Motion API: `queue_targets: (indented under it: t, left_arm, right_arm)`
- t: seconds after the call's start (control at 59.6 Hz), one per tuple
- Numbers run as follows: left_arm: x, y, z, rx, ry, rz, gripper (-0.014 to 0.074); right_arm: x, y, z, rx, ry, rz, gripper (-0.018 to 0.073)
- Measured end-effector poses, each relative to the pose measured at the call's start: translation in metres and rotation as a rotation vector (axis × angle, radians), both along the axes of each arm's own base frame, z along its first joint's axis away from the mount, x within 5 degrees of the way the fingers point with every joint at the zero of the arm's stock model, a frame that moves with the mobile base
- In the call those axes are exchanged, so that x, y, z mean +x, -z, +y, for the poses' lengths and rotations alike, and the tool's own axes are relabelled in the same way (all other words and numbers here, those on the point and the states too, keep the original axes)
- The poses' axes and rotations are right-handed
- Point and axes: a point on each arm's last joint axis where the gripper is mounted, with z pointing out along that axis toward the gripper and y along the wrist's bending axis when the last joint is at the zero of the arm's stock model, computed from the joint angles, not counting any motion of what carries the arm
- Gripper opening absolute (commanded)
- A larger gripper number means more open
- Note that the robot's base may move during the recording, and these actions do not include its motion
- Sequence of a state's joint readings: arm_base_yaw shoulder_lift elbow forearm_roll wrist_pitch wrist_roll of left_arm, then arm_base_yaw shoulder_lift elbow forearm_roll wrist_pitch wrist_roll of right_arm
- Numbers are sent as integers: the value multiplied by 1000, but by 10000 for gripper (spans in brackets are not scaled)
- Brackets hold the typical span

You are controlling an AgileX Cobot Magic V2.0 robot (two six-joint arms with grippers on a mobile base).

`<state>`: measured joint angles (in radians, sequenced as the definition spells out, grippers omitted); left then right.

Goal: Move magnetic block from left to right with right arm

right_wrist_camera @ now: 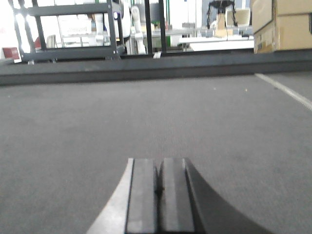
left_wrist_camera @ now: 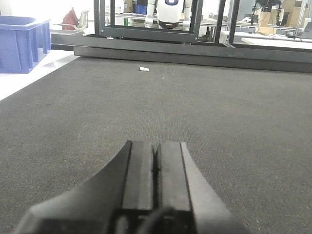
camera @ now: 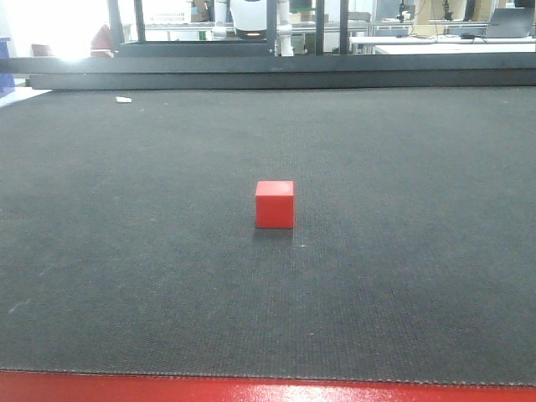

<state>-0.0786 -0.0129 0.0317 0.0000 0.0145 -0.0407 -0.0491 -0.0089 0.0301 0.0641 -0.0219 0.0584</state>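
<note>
Only the front view shows the magnetic block (camera: 275, 204), on the dark surface (camera: 126, 251). Wrist views show left gripper (left_wrist_camera: 155, 161) and right gripper (right_wrist_camera: 159, 180), jaws pressed together, gripping nothing. A white scrap (camera: 123, 100) lies far back.

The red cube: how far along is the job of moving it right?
Nothing looks done: the small bright-red cube stands untouched on the dark woven mat. Nothing is in hand: the black right gripper and black left gripper are shut and empty. The reach, grasp, carry and release are all left.
</note>
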Motion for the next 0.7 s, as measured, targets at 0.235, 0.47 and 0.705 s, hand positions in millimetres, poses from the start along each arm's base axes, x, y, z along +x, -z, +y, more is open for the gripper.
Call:
queue_targets:
  t: [0.235, 0.47, 0.705]
  left_arm:
    - [0, 0, 0, 0, 0, 0, -116]
    - [0, 0, 0, 0, 0, 0, -116]
    - [0, 0, 0, 0, 0, 0, -116]
  right_arm:
    - [-5, -27, 1, -2, -3, -41, 80]
    - [5, -91, 1, -2, -15, -24, 303]
    - [53, -123, 8, 0, -97, 164, 622]
